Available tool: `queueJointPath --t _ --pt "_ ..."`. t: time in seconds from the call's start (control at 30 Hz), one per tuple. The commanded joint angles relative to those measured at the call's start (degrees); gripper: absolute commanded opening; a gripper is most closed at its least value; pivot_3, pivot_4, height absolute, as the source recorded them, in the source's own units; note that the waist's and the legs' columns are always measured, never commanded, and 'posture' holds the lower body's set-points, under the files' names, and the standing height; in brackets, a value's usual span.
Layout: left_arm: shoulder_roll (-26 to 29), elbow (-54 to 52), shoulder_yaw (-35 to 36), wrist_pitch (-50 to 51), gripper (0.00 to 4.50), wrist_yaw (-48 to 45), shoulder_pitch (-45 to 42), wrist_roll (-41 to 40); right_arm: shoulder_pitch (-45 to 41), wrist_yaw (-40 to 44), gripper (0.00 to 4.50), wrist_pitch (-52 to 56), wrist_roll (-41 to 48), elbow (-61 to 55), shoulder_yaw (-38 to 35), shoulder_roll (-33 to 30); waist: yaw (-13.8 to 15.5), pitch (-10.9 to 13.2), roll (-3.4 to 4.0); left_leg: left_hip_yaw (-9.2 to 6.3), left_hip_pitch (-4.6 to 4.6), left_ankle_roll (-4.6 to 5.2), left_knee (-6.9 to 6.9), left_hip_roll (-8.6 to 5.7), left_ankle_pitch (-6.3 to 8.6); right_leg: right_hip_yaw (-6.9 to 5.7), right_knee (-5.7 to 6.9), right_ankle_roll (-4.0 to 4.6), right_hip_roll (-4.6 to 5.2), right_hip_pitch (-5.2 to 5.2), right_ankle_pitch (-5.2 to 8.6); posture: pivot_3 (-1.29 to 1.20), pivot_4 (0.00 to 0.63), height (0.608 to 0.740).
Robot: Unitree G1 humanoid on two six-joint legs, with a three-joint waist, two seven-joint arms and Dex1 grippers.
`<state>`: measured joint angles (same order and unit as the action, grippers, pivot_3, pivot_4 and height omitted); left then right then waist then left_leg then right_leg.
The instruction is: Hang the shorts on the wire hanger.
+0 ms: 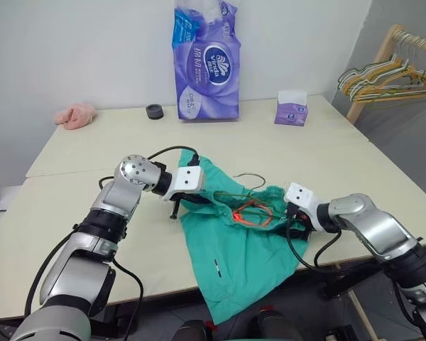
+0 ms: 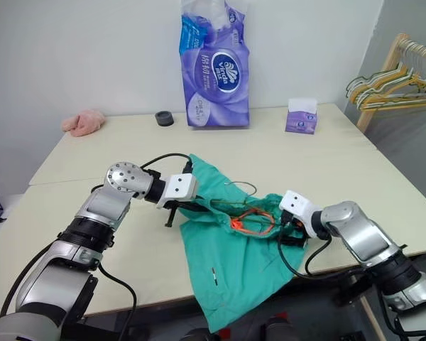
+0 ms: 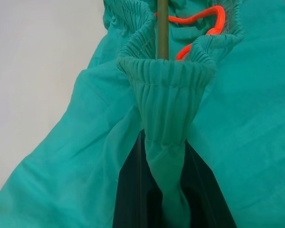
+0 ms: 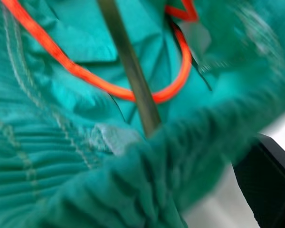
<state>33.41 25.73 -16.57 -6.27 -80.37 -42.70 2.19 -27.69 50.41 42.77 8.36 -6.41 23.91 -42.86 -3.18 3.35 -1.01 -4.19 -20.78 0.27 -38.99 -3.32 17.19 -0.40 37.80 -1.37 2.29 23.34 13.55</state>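
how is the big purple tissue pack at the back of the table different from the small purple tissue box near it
The tall purple plastic tissue pack stands upright against the wall and is far larger; the small purple cardboard tissue box sits low, farther toward the robot's right. The pack is soft and crinkled, with its top torn open; the box is rigid, with white tissue at its top. Both are purple and rest on the cream table.

shorts (image 1: 234, 249) hide part of the wire hanger (image 3: 162, 28).
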Motion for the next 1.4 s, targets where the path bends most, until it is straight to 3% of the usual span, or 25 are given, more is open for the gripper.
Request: queueJointPath --t 0.03,0.37,0.53,0.67,0.8,0.97,1.17,1.4 --pt "-0.13 -2.75 0.99 0.83 0.0 0.62 0.01 -1.82 -1.5 0.83 3.23 -1.25 -1.28 -0.36 0.03 1.07 0.02 0.0 0.0 0.0 0.0 0.0 0.0 0.0 0.0 0.0 0.01 0.0 0.0 0.0 0.0 -0.11 0.007 0.74" --pt "-1.12 -2.9 1.39 0.03 0.0 3.55 0.48 -1.86 -0.34 2.91 0.03 -0.11 -1.44 -4.69 -1.56 0.08 0.06 0.0 0.0 -0.01 0.0 0.0 0.0 0.0 0.0 0.0 0.02 0.0 0.01 0.01 0.0 -0.11 0.009 0.74" --pt "-1.98 -0.95 2.53 3.57 0.0 4.49 0.29 -3.53 0.02 3.38 0.03 1.64 -0.44 -7.81 -3.1 -0.17 0.06 -0.01 0.02 -0.02 0.0 0.0 0.0 -0.01 0.0 -0.01 0.02 0.0 0.01 0.02 0.0 -0.12 0.01 0.74" --pt "-1.93 0.57 3.71 4.89 0.91 3.38 -0.33 -5.47 0.84 3.46 0.0 3.18 0.51 -10.49 -4.72 -0.65 -0.02 -0.01 0.01 -0.02 0.0 0.0 0.0 -0.01 0.0 -0.01 0.02 0.0 0.01 0.02 0.0 -0.12 0.011 0.74" --pt "-2.24 1.44 5.78 8.59 2.09 3.23 -1.09 -8.17 1.65 3.26 0.0 4.04 1.12 -11.95 -5.57 -0.96 -0.03 -0.01 0.01 -0.03 -0.01 0.0 0.0 0.0 0.0 -0.02 0.01 0.0 0.02 0.02 0.0 -0.12 0.01 0.74" --pt "1.56 6.2 7.01 11.13 3.4 -1.27 -4.22 -9.53 2.57 3.89 0.0 4.93 2.14 -13.73 -7.1 -2.32 -0.1 -0.01 0.01 -0.03 -0.01 -0.01 0.0 0.0 0.0 -0.03 0.02 0.0 0.01 0.03 0.0 -0.12 0.01 0.74" --pt "2.94 12.7 7.3 9.49 3.4 -2.47 -7.21 -8.84 3.46 4.91 0.0 6.32 4.53 -15.95 -8.85 -4.25 0.03 -0.01 0.02 -0.03 -0.01 -0.01 0.0 -0.03 0.01 -0.03 0.0 0.0 0.02 0.03 0.0 -0.13 0.004 0.74" --pt "0.88 14.58 5.22 3.67 3.4 -1.14 -5.08 -5.9 4.12 5.17 0.0 7.53 6.85 -17.89 -10.47 -6.0 0.07 -0.01 0.01 -0.03 -0.03 -0.01 0.0 -0.02 0.01 -0.03 0.0 0.0 0.03 0.03 0.0 -0.13 0.001 0.74"
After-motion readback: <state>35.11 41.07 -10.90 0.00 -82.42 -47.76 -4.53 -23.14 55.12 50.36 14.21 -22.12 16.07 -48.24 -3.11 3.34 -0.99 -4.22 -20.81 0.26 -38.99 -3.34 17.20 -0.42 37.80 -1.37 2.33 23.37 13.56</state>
